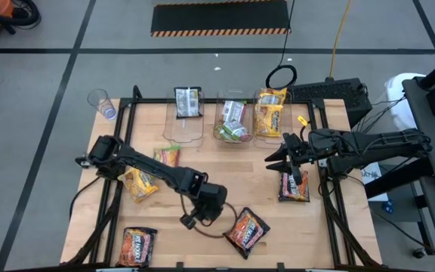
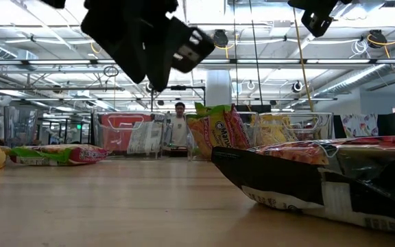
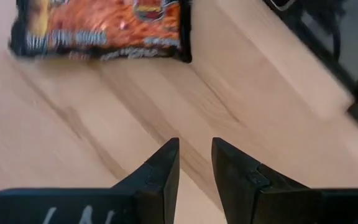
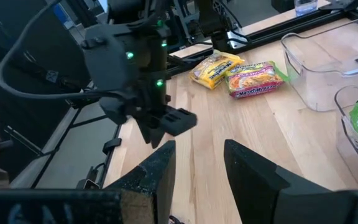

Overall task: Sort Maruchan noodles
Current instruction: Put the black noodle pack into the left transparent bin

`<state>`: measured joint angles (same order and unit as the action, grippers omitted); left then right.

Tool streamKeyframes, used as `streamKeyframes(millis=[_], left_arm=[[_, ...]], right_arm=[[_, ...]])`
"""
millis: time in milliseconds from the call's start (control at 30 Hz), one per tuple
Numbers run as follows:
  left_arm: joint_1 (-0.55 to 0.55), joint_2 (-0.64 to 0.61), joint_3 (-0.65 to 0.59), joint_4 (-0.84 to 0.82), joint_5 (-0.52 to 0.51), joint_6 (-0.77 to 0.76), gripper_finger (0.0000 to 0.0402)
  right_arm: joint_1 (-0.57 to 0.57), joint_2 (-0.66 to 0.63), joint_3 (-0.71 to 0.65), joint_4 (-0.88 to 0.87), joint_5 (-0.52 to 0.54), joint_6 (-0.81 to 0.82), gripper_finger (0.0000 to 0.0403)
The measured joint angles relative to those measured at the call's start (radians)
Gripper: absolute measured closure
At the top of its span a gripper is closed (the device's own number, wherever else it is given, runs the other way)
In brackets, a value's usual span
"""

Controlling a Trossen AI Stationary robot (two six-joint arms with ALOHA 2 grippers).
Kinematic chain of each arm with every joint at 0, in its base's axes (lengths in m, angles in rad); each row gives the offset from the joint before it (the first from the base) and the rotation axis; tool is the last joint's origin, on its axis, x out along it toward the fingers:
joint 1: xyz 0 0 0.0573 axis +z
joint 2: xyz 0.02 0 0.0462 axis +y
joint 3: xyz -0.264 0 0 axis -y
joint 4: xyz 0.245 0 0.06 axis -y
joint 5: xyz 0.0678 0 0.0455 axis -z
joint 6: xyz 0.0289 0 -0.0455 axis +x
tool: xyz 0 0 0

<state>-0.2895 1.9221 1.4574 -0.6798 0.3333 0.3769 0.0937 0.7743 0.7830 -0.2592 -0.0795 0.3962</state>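
Maruchan noodle packets lie flat on the wooden table: dark ones at the near left (image 1: pixel 137 247), the near middle (image 1: pixel 246 232) and the right (image 1: pixel 294 186), a yellow one (image 1: pixel 138 183) and a green-edged one (image 1: pixel 168 156) at the left. My left gripper (image 1: pixel 191 221) hangs open over bare wood between the two near dark packets, with nothing between its fingers (image 3: pixel 166 168). A dark packet (image 3: pixel 98 28) lies ahead of it. My right gripper (image 1: pixel 282 159) waits open above the table's right side, holding nothing (image 4: pixel 197 162).
Three clear bins stand along the far edge: one (image 1: pixel 183 113) with a dark-and-silver packet, one (image 1: pixel 232 121) with green packets, one (image 1: pixel 270 113) with yellow packets. A clear cup (image 1: pixel 100 100) stands at the far left corner. A black frame (image 1: pixel 119 136) rims the table.
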Motion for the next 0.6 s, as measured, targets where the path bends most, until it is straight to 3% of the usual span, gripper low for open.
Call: streamKeyframes(millis=[200, 333, 600], left_arm=[[-0.014, 0.000, 0.000, 0.010, -0.171, 0.157, 0.0302], [-0.013, 0.000, 0.000, 0.099, -0.241, 0.165, 0.0302], [-0.035, 0.000, 0.000, 0.271, -0.250, -0.121, 0.0302]], right_arm=[[0.000, 0.000, 0.000, 0.000, 0.000, 0.001, 0.0273], [0.000, 0.000, 0.000, 0.001, 0.000, 0.001, 0.0273], [0.000, 0.000, 0.000, 0.001, -0.004, -0.007, 0.0273]])
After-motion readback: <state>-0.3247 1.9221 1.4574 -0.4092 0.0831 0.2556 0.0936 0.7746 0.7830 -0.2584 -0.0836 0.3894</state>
